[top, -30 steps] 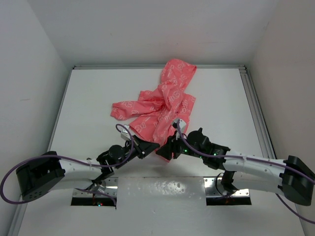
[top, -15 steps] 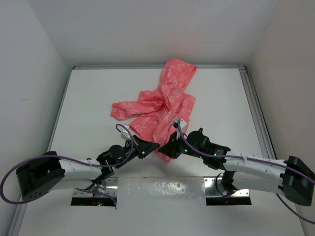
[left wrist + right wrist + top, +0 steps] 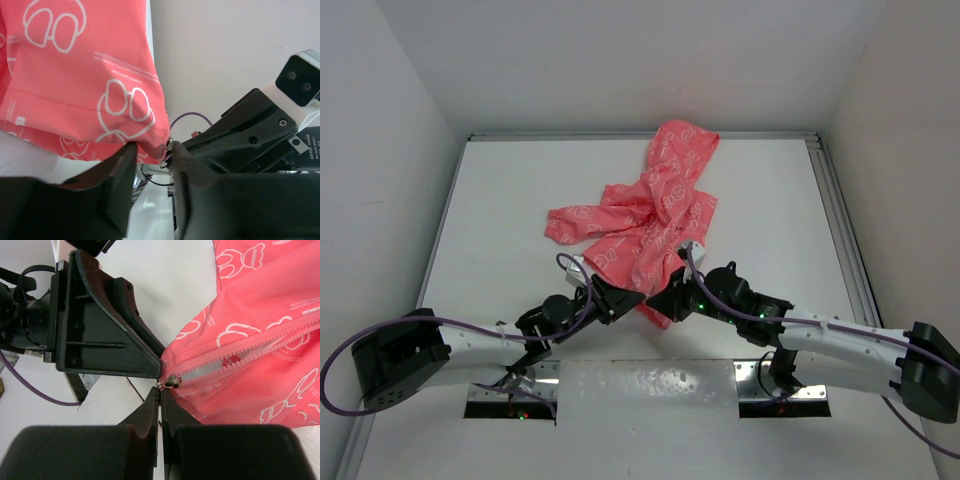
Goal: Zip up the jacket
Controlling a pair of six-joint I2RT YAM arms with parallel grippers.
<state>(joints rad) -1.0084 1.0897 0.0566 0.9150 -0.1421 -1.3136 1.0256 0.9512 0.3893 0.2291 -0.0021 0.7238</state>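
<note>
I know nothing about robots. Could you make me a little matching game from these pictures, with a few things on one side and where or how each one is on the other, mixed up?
Things:
1. right gripper
2. left gripper
3. zipper teeth
4. hood

States:
A. lies farthest from the arms, near the table back edge
B. two rows apart, not joined
C. pinched shut on the metal zipper pull
D. straddles the bottom hem corner of the jacket

Pairs: 1-C, 2-D, 3-B, 4-A.
</note>
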